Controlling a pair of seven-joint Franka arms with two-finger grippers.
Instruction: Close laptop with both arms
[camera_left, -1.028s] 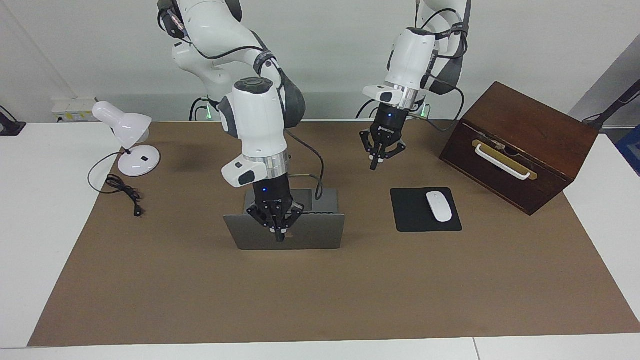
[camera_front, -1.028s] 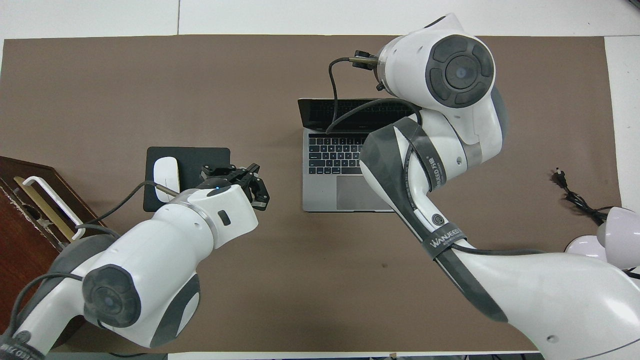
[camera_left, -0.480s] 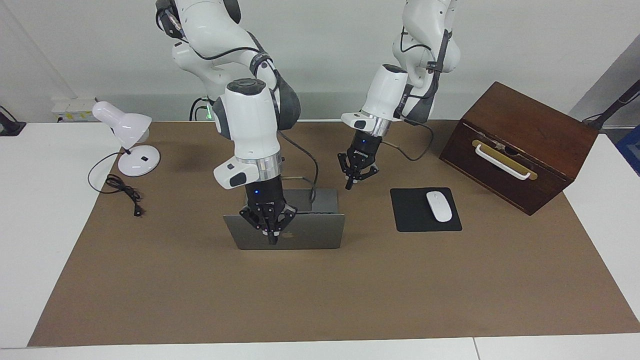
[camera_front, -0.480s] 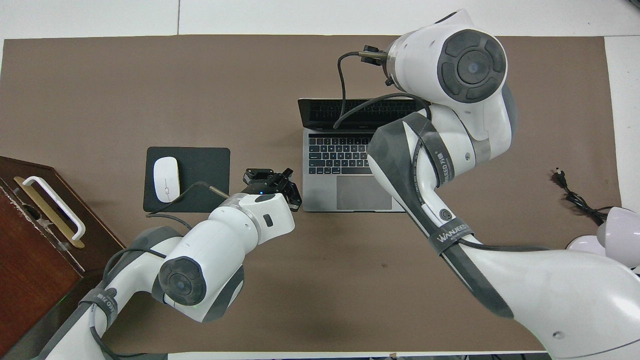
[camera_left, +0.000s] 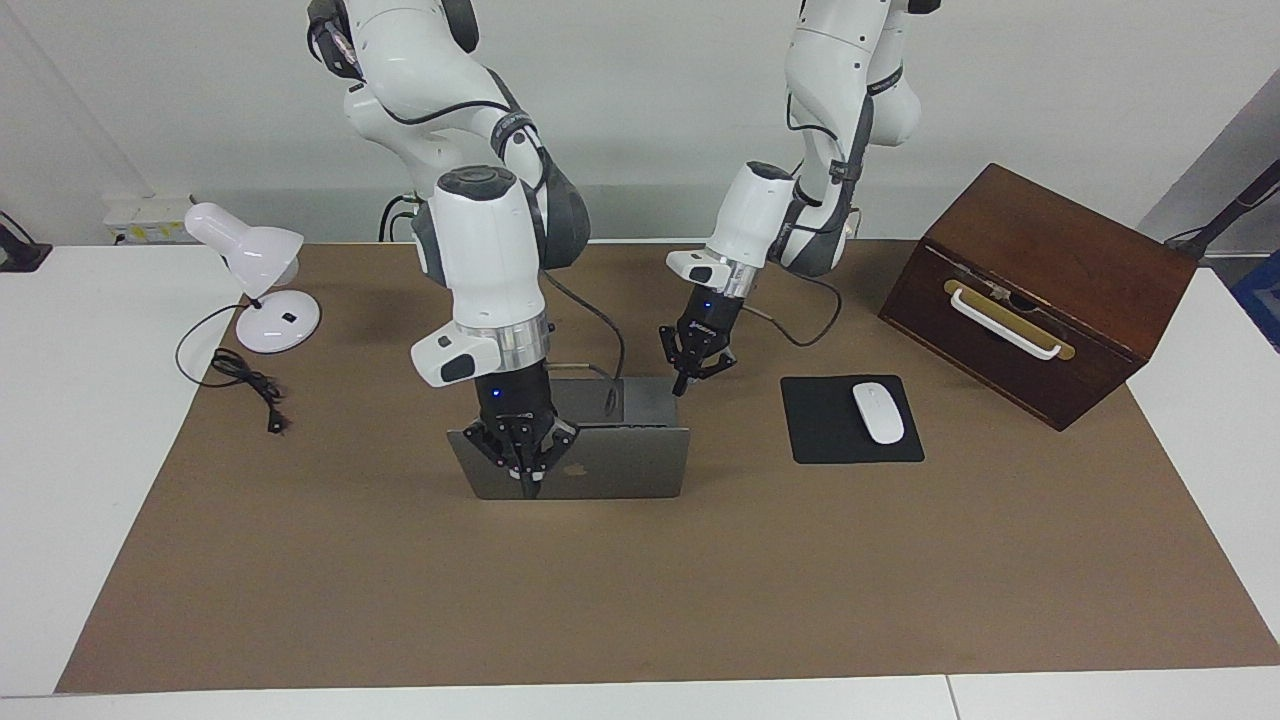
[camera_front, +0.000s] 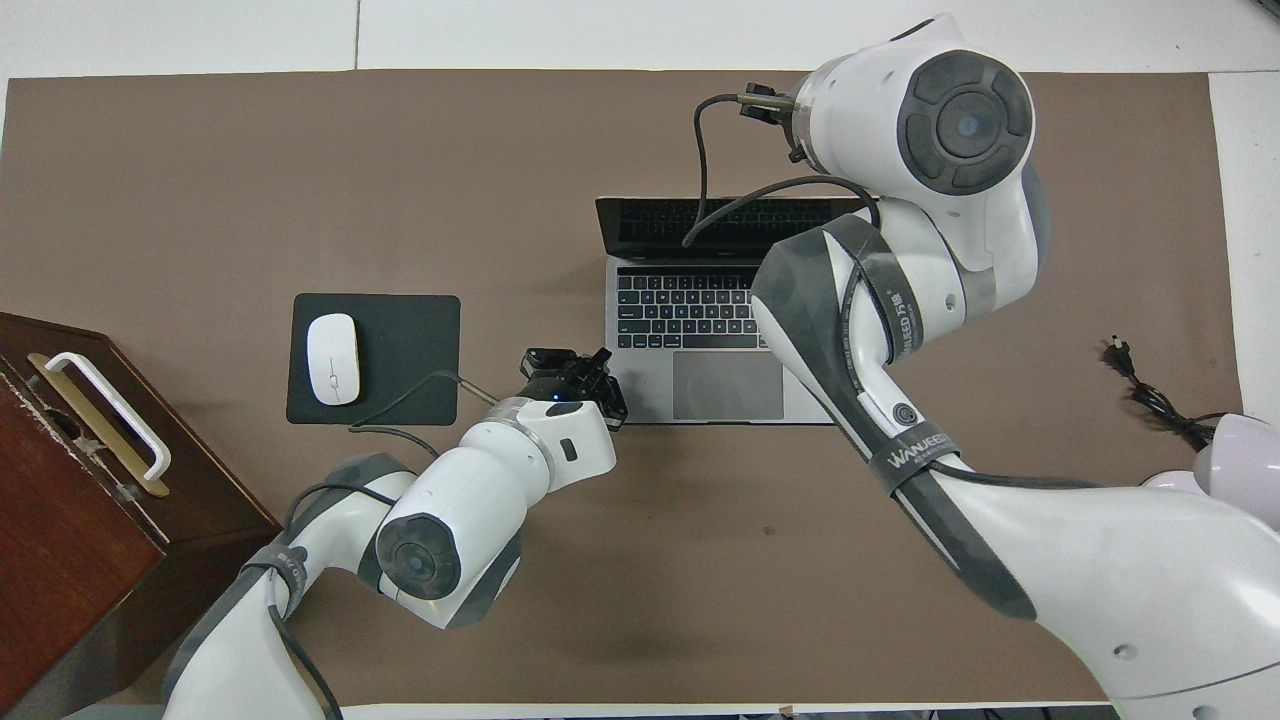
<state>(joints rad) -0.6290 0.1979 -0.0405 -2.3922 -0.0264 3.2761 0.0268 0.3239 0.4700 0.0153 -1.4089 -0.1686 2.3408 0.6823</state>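
The silver-grey laptop (camera_left: 625, 465) (camera_front: 690, 385) stands open on the brown mat, its lid upright with the apple logo turned away from the robots. My right gripper (camera_left: 527, 487) is shut and hangs high beyond the lid's top edge, toward the right arm's end of it. In the overhead view it is partly hidden under its own arm. My left gripper (camera_left: 681, 384) (camera_front: 566, 362) is shut with nothing in it. It hovers at the corner of the keyboard deck nearest the robots, on the left arm's side. Whether my left gripper touches the laptop I cannot tell.
A black mouse pad (camera_left: 830, 440) (camera_front: 410, 340) with a white mouse (camera_left: 877, 412) lies beside the laptop toward the left arm's end. A brown wooden box (camera_left: 1040, 290) stands past it. A white desk lamp (camera_left: 255, 270) and its cable (camera_left: 245, 380) sit at the right arm's end.
My left gripper has swung down from near the mouse pad to the laptop's near corner. My right gripper has moved a little sideways, toward the right arm's end. The lid stands as before.
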